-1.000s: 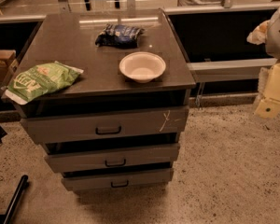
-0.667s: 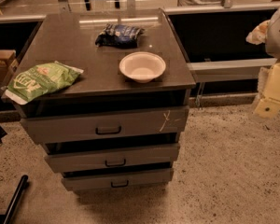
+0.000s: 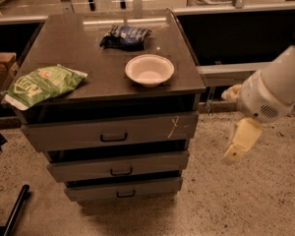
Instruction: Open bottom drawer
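The bottom drawer (image 3: pixel 137 187) is the lowest, narrowest grey front of the metal cabinet (image 3: pixel 108 132), with a small dark bracket handle (image 3: pixel 125 194) at its centre. Its front sits set back a little under the middle drawer (image 3: pixel 118 165). The top drawer (image 3: pixel 108 132) is the widest and has a white scratch on its right. My gripper (image 3: pixel 240 142) hangs from the white arm (image 3: pixel 270 95) to the right of the cabinet, at about the height of the top and middle drawers. It is well apart from the bottom drawer's handle and holds nothing I can see.
On the cabinet top lie a green bag (image 3: pixel 42 85) at the left edge, a white bowl (image 3: pixel 149 69) and a dark blue packet (image 3: pixel 125 36). A dark low shelf (image 3: pixel 236 38) runs behind. A black bar (image 3: pixel 14 210) lies on the speckled floor at lower left.
The arm has swung left and down from the right edge of the view, bringing the gripper closer to the cabinet's right side. The drawers and the things on top have not moved.
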Available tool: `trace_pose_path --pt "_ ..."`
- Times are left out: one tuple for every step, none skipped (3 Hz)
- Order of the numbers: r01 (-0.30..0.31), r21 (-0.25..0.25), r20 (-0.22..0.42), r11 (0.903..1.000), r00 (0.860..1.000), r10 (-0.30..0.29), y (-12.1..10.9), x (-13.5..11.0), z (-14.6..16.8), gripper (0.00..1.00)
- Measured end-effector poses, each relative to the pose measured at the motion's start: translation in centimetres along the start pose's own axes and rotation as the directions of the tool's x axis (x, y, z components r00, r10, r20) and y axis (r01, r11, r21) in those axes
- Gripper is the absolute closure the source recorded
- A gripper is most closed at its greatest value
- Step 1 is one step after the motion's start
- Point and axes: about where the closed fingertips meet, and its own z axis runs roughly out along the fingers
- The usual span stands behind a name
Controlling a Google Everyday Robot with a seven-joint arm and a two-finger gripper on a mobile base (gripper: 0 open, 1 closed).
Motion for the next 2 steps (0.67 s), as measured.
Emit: trace_pose_path --pt "-0.07 -0.079 0.115 0.9944 0.99 0.078 2.0 1.7 7.8 0.0" --pt "-0.129 -0.178 0.143 0.9756 0.977 0.155 5.8 4.6 15.7 0.0"
